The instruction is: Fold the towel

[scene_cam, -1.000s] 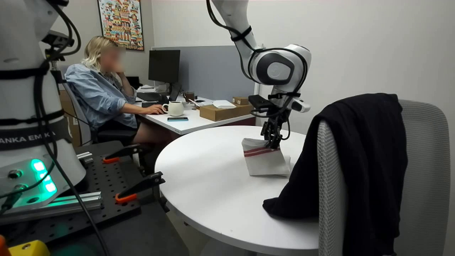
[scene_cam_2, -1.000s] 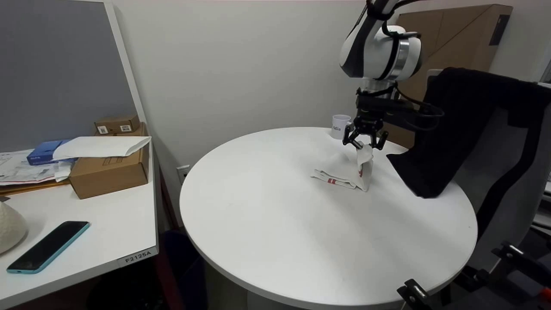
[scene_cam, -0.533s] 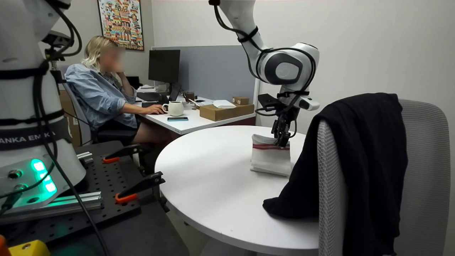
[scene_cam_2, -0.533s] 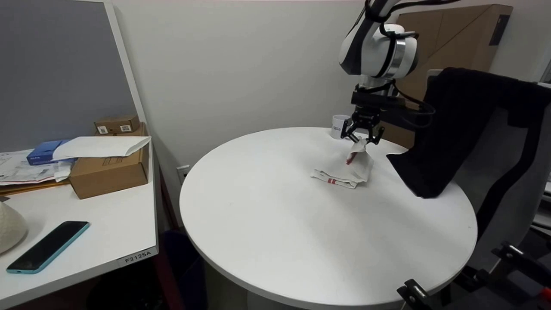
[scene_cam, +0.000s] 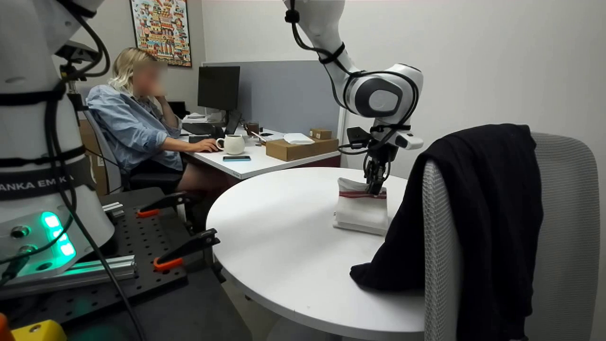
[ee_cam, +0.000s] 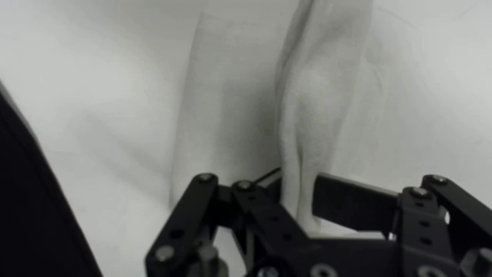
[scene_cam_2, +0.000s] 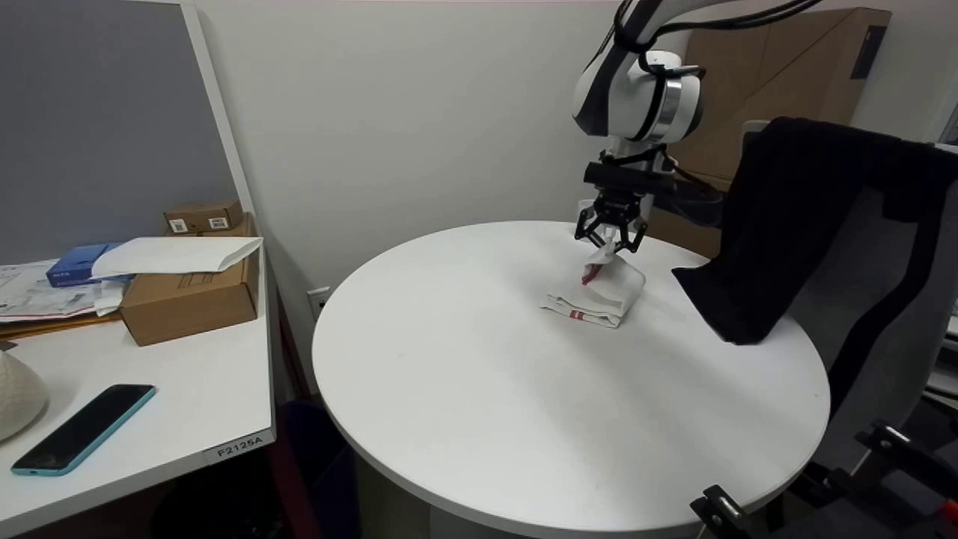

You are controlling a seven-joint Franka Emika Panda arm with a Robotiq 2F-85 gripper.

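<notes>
The towel is white with red stripes. It lies partly folded on the round white table, and its raised part stands up to the gripper; it shows in both exterior views (scene_cam: 362,213) (scene_cam_2: 620,281). My gripper (scene_cam: 375,192) (scene_cam_2: 612,245) is shut on the towel's upper edge, a little above the table. In the wrist view the towel (ee_cam: 315,96) runs as a bunched, doubled strip between the two finger pads of the gripper (ee_cam: 298,196), which touch it on both sides. A flat layer lies on the table beneath. The left pad is partly hidden by the gripper's linkage.
The round table (scene_cam: 284,255) (scene_cam_2: 479,419) has a mesh chair (scene_cam: 563,203) at its edge. A black cloth (scene_cam: 487,199) (scene_cam_2: 793,209) hangs over the chair onto the tabletop. A white mug (scene_cam_2: 585,205) stands partly hidden behind the gripper. A person sits at the neighbouring desk.
My gripper has carried the towel's raised edge sideways, rightward in one exterior view and leftward in an exterior view facing the wall. The flap now leans over the flat part of the towel.
</notes>
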